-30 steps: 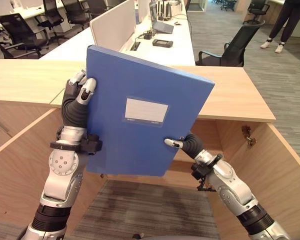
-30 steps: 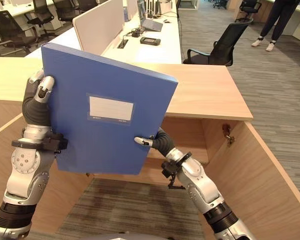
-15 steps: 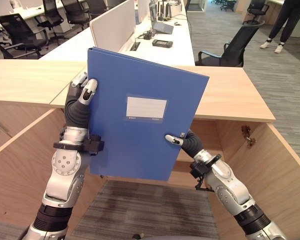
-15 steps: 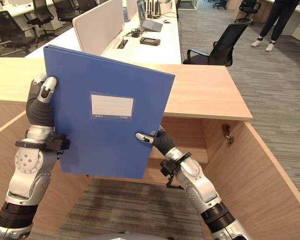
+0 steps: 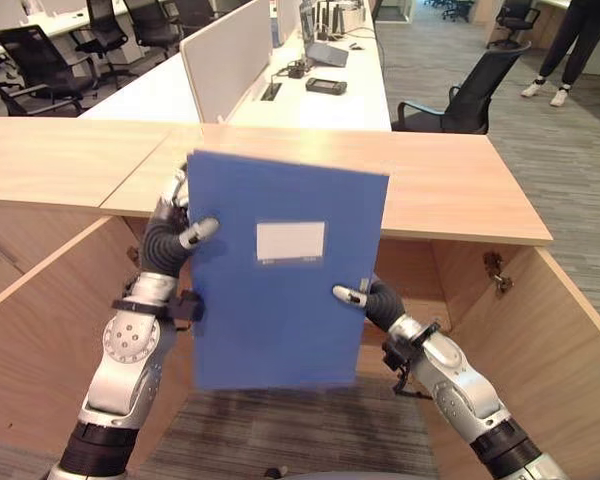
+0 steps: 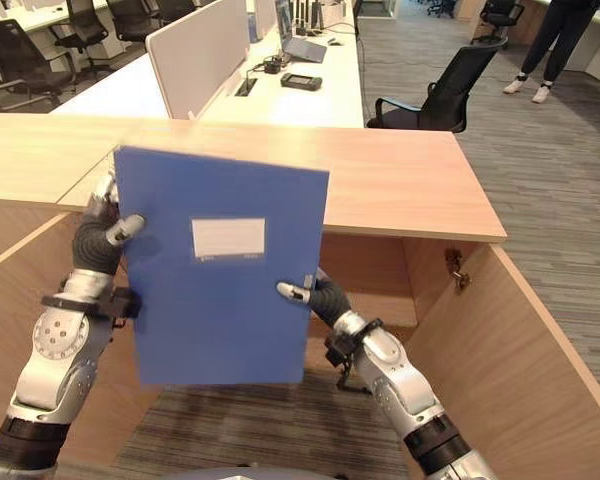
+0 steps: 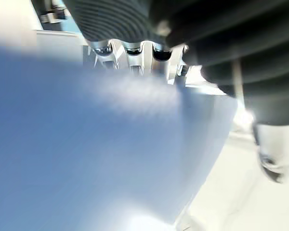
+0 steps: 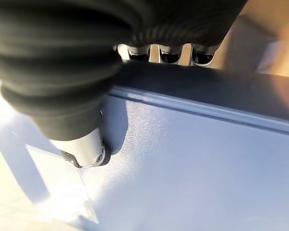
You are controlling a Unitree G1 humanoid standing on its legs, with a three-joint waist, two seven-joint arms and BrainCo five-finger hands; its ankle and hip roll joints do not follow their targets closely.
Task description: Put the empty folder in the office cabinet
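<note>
Blue folder (image 5: 285, 270), upright before the open cabinet (image 5: 460, 290).
Stiff, light, slick: your left hand (image 5: 170, 235) is letting go, your right hand (image 5: 365, 297) pinches its side edge; hold there.

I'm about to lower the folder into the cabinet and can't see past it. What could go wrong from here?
The blue folder is pinched only at its right edge by the right hand, with the left hand letting go. It could twist or slip.

It is held broadside before the cabinet opening, hiding the space behind. Its top could catch under the wooden countertop.

The open cabinet door stands close beside the right arm, which could hit it.
</note>
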